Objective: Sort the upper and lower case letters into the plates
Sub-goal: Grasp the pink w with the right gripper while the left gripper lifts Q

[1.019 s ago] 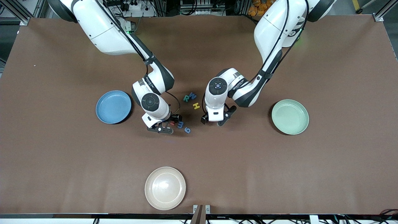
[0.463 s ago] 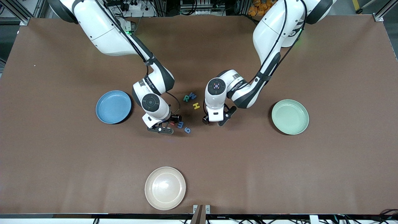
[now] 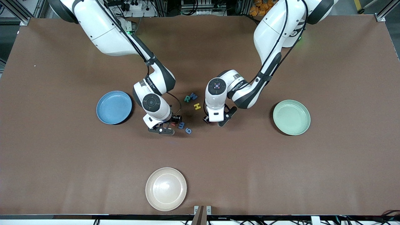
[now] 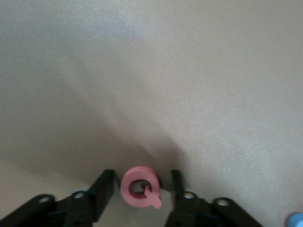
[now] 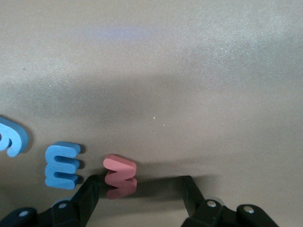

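Observation:
My left gripper (image 3: pixel 215 122) (image 4: pixel 140 193) is low over the table, open, with a pink letter Q (image 4: pixel 139 187) lying between its fingers (image 4: pixel 102 194), not touching them. The Q is hidden in the front view. My right gripper (image 3: pixel 168 125) (image 5: pixel 138 194) is open around a red-pink zigzag letter (image 5: pixel 120 176) (image 3: pixel 172 123) that lies close to one finger (image 5: pixel 87 196). Beside it lie a blue m-like letter (image 3: pixel 181 125) (image 5: pixel 61 164) and a blue curled letter (image 3: pixel 188 130) (image 5: pixel 12 137). A teal R (image 3: pixel 187 99), a blue letter (image 3: pixel 194 96) and a yellow H (image 3: pixel 197 106) lie between the arms.
The light blue plate (image 3: pixel 114 107) lies toward the right arm's end, empty. The mint green plate (image 3: pixel 291 117) lies toward the left arm's end, empty. A cream-white plate (image 3: pixel 166 188) lies near the table's front edge.
My left gripper has begun to close. My right gripper has barely moved. The letters lie where they were.

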### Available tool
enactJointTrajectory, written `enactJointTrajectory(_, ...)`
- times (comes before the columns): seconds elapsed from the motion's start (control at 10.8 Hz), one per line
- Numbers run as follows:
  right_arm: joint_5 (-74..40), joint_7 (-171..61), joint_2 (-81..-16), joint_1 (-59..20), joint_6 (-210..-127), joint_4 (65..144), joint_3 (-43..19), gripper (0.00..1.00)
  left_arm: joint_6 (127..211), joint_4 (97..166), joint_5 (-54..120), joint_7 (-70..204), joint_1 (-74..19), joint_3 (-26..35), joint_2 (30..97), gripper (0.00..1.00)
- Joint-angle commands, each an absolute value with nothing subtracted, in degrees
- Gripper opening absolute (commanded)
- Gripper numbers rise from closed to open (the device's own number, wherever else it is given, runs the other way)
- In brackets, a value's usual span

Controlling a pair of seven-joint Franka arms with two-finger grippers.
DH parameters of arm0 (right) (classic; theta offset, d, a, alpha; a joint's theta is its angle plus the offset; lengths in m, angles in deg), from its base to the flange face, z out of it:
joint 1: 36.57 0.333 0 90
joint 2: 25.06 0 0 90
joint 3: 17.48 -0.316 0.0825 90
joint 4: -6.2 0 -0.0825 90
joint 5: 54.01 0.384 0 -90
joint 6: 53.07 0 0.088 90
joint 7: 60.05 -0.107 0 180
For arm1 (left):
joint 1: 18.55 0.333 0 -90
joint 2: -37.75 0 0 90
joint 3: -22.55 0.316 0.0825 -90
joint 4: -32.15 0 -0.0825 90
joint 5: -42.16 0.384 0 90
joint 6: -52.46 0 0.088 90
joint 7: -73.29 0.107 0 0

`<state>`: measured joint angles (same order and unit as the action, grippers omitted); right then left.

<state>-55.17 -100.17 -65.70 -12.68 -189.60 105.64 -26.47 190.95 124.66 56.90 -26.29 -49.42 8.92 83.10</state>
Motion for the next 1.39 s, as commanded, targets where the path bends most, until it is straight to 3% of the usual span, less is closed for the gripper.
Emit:
enactJointTrajectory(0.0,-56.03,-101.53,-66.37,-12.22,-192.2,105.6,-26.35,0.8,191.77,124.44,59.12,-28.4,-50.01,9.37,83.98,0.0)
enactJointTrajectory(0.46,-56.2,-101.53,-66.54,-12.22,-192.38,105.6,-26.35,0.79,190.55,125.31,59.21,-24.04,-46.24,9.1,78.64,0.0)
enactJointTrajectory(0.93,-56.47,-101.53,-66.72,-12.22,-193.26,105.69,-26.35,0.5,176.77,125.66,58.24,-0.61,-37.82,8.57,68.53,0.0)
enactJointTrajectory(1.3,-56.56,-101.62,-66.63,-11.7,-193.35,105.78,-26.35,0.29,174.19,134.52,56.67,25.6,-27.27,8.31,62.28,0.0)
